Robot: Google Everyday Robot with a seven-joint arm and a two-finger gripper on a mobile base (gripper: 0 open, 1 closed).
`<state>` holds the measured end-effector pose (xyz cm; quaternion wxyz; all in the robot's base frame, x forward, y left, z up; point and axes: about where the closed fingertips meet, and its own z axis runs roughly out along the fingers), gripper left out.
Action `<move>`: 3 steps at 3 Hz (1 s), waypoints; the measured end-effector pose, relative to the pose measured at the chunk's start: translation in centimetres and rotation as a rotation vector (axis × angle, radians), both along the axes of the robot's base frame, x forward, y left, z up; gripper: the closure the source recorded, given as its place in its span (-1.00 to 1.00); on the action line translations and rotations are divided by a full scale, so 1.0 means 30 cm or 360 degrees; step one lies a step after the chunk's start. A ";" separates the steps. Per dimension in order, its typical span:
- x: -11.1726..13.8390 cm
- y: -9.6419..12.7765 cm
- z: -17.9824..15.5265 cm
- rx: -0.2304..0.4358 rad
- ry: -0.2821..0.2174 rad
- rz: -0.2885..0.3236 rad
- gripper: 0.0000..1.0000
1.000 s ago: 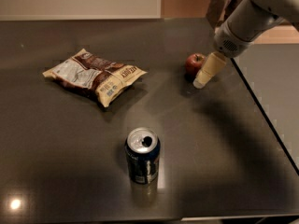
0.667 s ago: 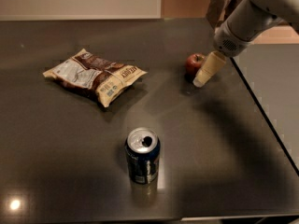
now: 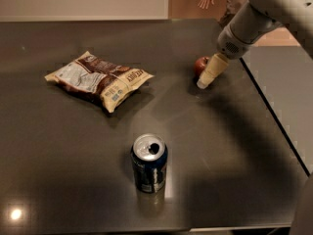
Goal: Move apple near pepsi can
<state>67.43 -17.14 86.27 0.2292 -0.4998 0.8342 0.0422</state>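
I saw my gripper (image 3: 203,81) near the worktop's right edge covering part of the apple (image 3: 199,65); my arm (image 3: 254,18) ran out of view above it.

Place: probably an office break area or a robot test room; I cannot tell which
Surface: a wide dark table (image 3: 58,180) with a smooth top that reflects a lamp
Snacks: a chip bag (image 3: 98,80), the pepsi can (image 3: 149,163) and the apple (image 3: 200,65) are on it
Background: a plain pale wall (image 3: 83,1) and a person's hand (image 3: 206,1) at the top edge
Robot: the gripper (image 3: 208,77) is low over the table's far right part, just beside the apple
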 end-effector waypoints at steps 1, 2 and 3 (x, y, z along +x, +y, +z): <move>0.027 -0.014 -0.014 0.0022 0.0010 -0.0014 -1.00; 0.043 -0.025 -0.031 0.0050 0.0042 -0.0025 -1.00; 0.049 -0.027 -0.042 0.0078 0.0079 -0.0026 -0.66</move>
